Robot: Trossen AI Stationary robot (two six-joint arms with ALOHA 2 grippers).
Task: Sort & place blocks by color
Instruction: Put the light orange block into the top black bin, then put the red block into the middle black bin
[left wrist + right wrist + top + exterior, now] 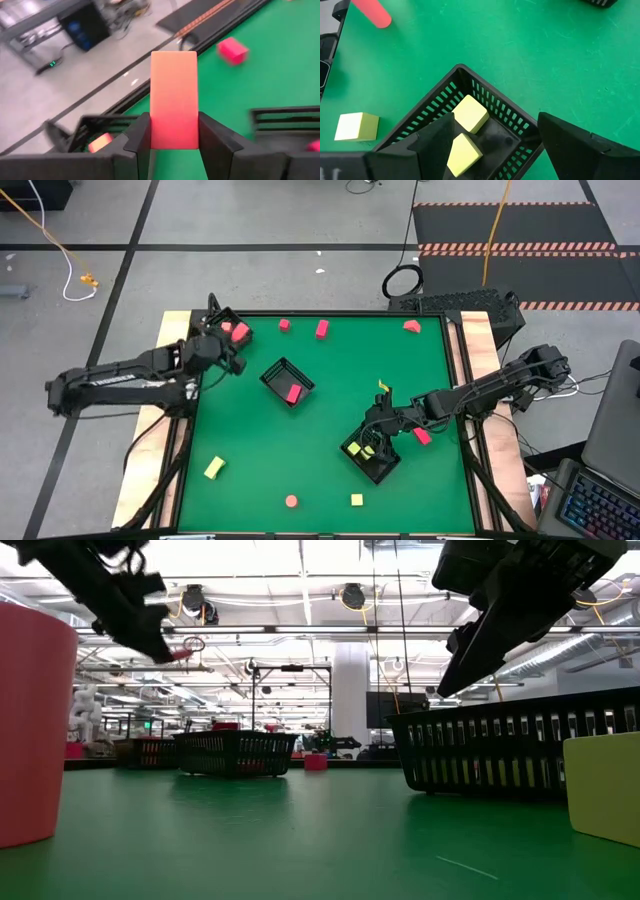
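So the left tool (174,142) is clamped on a pink bar (174,100), holding it upright between its fingers up near the far left corner of the green worktop (270,450), right around a black tray (222,323) that already shows a pink block (241,332) in it. Over on the right, the right tool (495,135) hangs with its fingers spread apart and nothing between them, straight above another black tray (492,107) that has two yellow blocks (470,114) sitting inside. A third tray (287,380) near the middle holds a pink piece too. Plenty is left loose: pink ones along the far edge (322,329), a yellow bar (214,468) and a round pink one (291,501) on the near side, and a yellow cube (356,126) just outside the right tray. What could go sideways, I think: the bar is tall and gripped only near its low end, so if it's let go off-centre it could clip the tray wall and tip out onto the worktop. Also that right tool is so close to its tray rim that a sloppy move toward the yellow cube might shove the tray along.
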